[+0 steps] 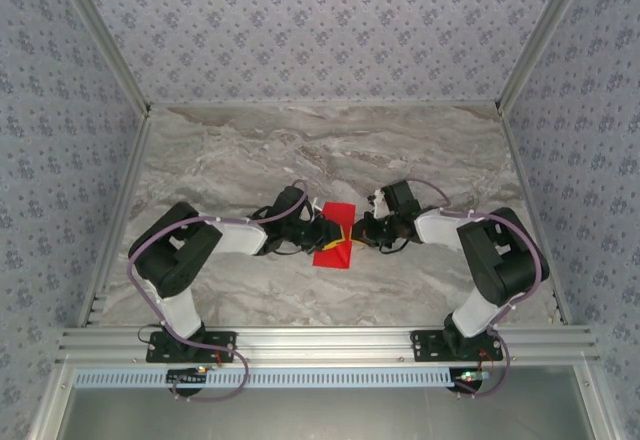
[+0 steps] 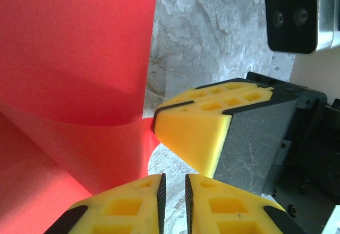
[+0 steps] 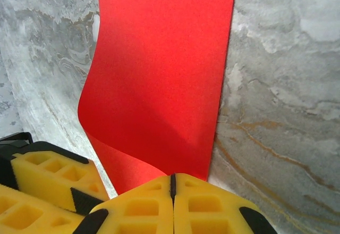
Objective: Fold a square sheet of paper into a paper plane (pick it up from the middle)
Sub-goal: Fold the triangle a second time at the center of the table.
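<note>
The square sheet of paper (image 1: pixel 332 252) is bright red and lies mid-table between my two grippers. In the right wrist view the sheet of paper (image 3: pixel 164 58) curls up off the marble, and its near edge runs into the tips of my right gripper (image 3: pixel 172 176), which is shut on it. The left wrist view shows one yellow finger (image 2: pixel 194 133) of the right gripper meeting the edge of the bowed paper (image 2: pixel 74 48). My left gripper (image 2: pixel 173 176) sits just beside that edge, its jaws a narrow slit apart with bare marble between them. From above, left gripper (image 1: pixel 322 232) and right gripper (image 1: pixel 356 232) nearly touch.
The grey marble tabletop (image 1: pixel 320 150) stretches free behind the grippers. Patterned walls and aluminium rails (image 1: pixel 320 340) bound it. A left gripper finger (image 3: pixel 48 175) lies close beside the right gripper.
</note>
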Tool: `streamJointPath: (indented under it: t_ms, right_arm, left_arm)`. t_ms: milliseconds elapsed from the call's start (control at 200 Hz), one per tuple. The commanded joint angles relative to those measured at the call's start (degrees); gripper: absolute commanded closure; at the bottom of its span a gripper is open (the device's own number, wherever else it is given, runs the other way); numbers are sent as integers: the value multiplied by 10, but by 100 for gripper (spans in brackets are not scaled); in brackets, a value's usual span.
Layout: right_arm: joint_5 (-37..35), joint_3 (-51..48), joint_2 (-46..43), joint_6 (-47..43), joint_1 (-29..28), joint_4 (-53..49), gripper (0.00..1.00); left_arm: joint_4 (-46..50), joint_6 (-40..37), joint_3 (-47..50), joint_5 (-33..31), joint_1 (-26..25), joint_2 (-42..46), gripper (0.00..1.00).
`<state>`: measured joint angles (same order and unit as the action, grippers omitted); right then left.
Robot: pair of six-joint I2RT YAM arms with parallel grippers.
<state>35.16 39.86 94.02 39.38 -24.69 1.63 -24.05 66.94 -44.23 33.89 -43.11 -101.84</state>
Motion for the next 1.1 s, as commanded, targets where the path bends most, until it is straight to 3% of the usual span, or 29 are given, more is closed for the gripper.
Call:
streamJointPath:
  t_ms: [0,1094]
  right_arm:
    - [-5,16,11,-22,-1,-19,94]
    - [-25,58,41,-84,6,-66,94]
  left_arm:
    - [-9,-14,-24,15,4,-13,79]
    - [6,-22,-41,19,4,-47,81]
